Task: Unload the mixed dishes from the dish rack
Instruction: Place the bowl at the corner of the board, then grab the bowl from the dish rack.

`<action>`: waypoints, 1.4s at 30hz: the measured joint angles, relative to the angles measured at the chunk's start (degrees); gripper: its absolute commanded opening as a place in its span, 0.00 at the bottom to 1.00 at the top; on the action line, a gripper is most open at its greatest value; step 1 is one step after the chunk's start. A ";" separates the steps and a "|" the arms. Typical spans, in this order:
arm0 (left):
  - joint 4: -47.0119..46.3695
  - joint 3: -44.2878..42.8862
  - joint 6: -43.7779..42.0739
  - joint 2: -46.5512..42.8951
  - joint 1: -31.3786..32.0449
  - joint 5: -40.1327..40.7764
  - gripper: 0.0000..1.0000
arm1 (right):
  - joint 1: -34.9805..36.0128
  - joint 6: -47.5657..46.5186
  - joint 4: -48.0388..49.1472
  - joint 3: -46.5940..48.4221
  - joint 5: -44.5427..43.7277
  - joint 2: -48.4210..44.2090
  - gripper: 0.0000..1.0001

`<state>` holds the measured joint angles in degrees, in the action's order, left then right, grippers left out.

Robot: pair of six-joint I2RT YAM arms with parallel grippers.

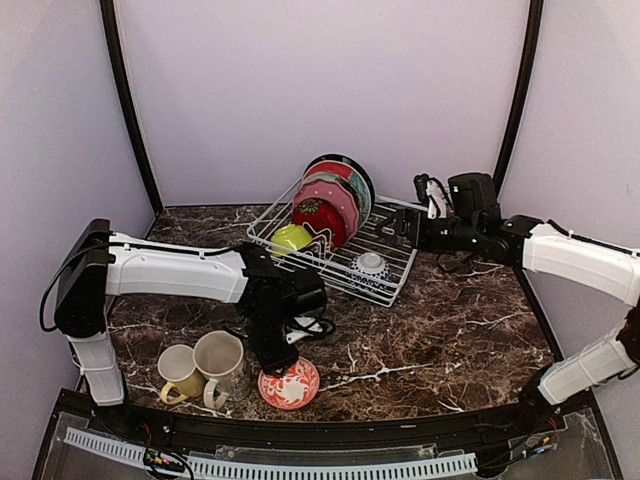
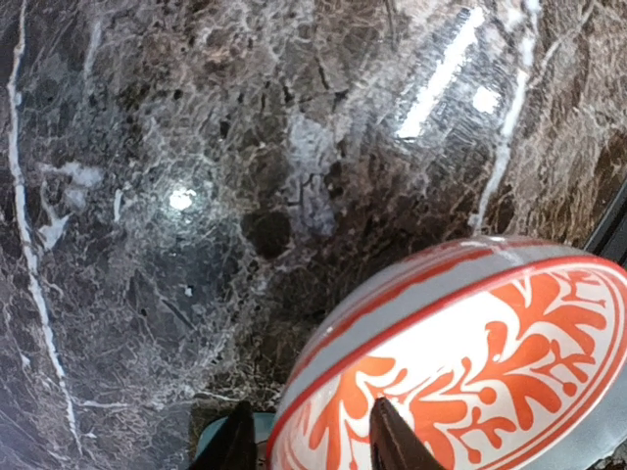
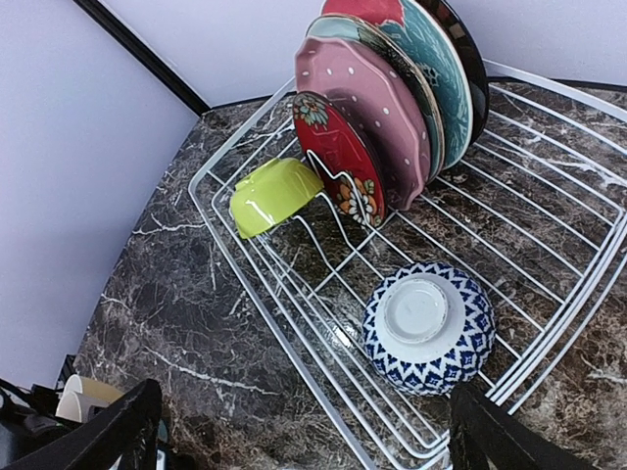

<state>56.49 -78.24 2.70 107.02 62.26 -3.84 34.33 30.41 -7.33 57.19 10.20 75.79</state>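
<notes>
On the dark marble table (image 1: 440,330), we judge the left gripper (image 1: 272,352) is placing the red-and-white bowl (image 1: 289,384) beside two mugs (image 1: 218,358). Its wrist view shows jaws narrowly parted astride the rim, seemingly loose; next we'd lift clear. The right gripper (image 3: 304,436), spread wide, hovers over the dish rack (image 3: 333,333), needing to move toward the upright plates.

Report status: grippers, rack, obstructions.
Left gripper open, astride rim of red-and-white bowl on table. Right gripper open, aimed at dish rack. Rack holds plates, lime bowl, upturned blue-and-white bowl. No obstruction seen.

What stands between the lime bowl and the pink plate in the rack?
A small red plate stands there on edge; the right wrist view shows it.
</notes>
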 measured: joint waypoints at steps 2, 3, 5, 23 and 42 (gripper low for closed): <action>0.02 -0.11 0.15 -0.20 0.00 0.02 0.62 | 0.00 -0.83 -0.92 0.61 -0.26 1.25 0.99; 0.26 -0.46 0.17 -0.33 0.02 0.04 0.65 | 0.00 -1.38 -1.95 1.31 -0.46 2.32 0.99; 0.90 -2.16 -0.11 -0.79 0.02 0.24 0.75 | 0.07 -2.58 -4.13 3.43 -1.27 5.16 0.99; -4.57 -30.86 -1.44 -10.12 -18.86 -3.32 0.98 | 6.14 -5.86 -22.36 34.56 -12.81 33.38 0.98; -8.44 -42.40 -3.80 12.28 -27.87 7.93 0.83 | 5.55 1.16 -12.52 27.04 -2.62 26.67 0.99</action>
<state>48.05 -120.64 -1.10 119.31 34.39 4.10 39.88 31.57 -19.86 84.23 7.57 102.45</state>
